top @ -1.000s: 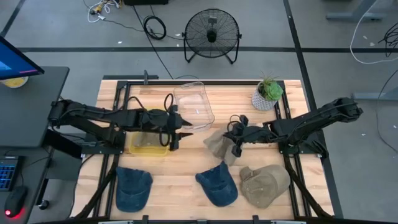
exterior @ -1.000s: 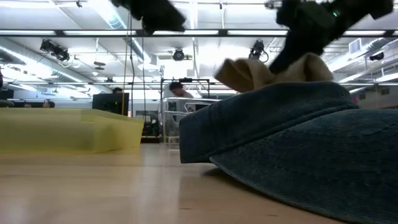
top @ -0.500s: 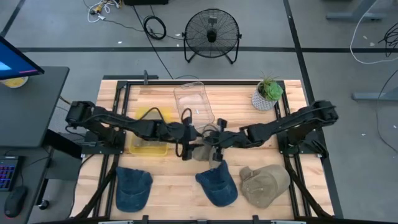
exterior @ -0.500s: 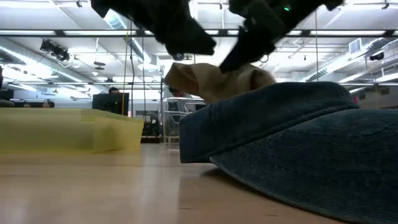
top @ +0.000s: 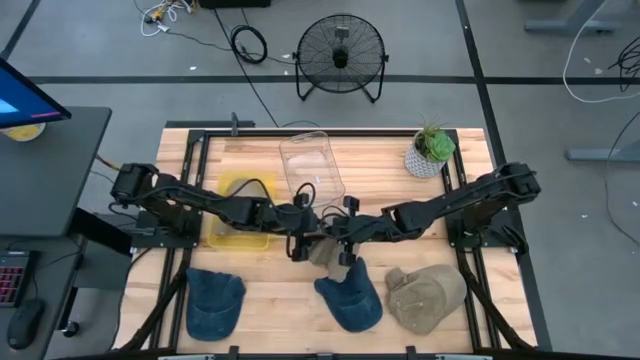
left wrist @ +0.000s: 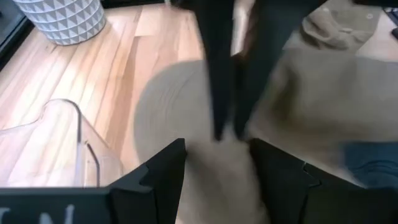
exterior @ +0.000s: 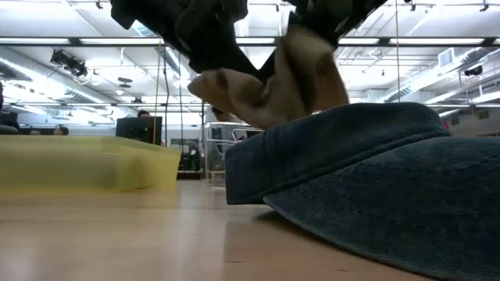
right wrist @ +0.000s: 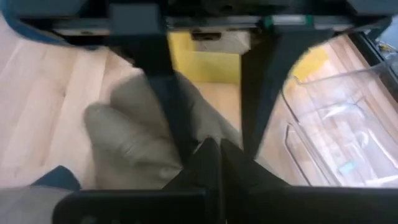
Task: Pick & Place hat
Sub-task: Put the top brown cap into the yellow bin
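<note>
Surface: pale wood-plank table (top: 270, 300) in a black frame, on grey floor marked with dark tape lines. Black fan (top: 341, 55) stands beyond the far edge, cables (top: 248, 42) near it. Monitor (top: 25, 100) on a dark desk off the table's left side. Low view shows an open hall behind, strip lights overhead, screens and a seated person (exterior: 146, 117) far off.

Writing: none readable anywhere.

On table: yellow bin (top: 238, 225) left of centre, clear bin (top: 311, 168) just beyond it, potted plant (top: 431, 150) in a white patterned pot at the far right. Along the near edge: denim cap (top: 214, 300), second denim cap (top: 349, 298), khaki cap (top: 427, 297).

Task item: tan hat (top: 328, 251), soft, crumpled cloth, folded on itself. It hangs off the table at centre, just beyond the second denim cap.

Right gripper (top: 341, 237) is clamped on the tan hat; its wrist view shows both fingers pinched into the cloth. Left gripper (top: 300, 236) meets it from the other side, fingers spread, the hat's cloth between them.
</note>
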`<state>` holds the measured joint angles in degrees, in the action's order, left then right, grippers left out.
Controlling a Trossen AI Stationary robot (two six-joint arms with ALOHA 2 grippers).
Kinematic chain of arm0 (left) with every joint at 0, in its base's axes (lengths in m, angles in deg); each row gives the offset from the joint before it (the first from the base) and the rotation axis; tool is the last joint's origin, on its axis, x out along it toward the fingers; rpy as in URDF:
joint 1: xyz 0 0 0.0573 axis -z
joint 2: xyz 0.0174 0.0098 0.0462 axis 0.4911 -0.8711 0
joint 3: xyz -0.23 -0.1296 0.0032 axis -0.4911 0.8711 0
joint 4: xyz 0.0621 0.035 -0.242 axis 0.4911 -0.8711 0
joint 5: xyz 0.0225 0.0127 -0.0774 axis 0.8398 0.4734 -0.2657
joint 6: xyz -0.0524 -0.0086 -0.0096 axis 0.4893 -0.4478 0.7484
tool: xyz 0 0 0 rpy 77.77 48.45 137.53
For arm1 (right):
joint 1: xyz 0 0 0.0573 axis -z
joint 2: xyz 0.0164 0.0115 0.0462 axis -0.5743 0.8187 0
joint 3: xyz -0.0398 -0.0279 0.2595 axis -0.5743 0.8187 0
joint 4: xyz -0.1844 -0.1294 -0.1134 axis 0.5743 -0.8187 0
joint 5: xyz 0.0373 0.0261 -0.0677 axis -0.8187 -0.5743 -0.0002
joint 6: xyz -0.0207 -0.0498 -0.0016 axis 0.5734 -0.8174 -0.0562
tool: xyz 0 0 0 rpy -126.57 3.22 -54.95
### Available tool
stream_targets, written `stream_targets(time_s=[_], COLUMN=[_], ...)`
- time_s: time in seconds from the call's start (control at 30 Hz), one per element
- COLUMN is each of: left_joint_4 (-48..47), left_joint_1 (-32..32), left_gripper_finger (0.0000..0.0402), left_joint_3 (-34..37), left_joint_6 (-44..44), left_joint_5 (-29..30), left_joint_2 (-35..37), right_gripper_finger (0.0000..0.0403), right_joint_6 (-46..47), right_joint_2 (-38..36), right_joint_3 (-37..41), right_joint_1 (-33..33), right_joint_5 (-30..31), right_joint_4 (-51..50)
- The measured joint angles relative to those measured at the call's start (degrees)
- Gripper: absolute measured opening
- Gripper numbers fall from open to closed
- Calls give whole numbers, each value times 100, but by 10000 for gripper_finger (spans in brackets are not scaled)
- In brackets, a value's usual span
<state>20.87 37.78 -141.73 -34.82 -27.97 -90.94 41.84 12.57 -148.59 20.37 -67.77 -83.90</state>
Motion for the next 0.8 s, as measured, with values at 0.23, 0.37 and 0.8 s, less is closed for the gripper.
stream_targets(time_s=[0.23, 0.37, 0.8], left_joint_4=[-10, -137, -191], left_joint_1=[23, 25, 284], left_gripper_finger=[187, 157, 22], left_joint_3=[-2, -15, 7], left_joint_6=[98, 139, 175], left_joint_5=[-1, 47, 45], left_joint_2=[10, 14, -1], right_gripper_finger=[7, 7, 62], right_joint_6=[-121, -168, 187], right_joint_2=[0, 4, -7], right_joint_3=[8, 14, 11], right_joint_1=[-113, -115, -141], right_joint_5=[43, 203, 240], right_joint_4=[81, 105, -73])
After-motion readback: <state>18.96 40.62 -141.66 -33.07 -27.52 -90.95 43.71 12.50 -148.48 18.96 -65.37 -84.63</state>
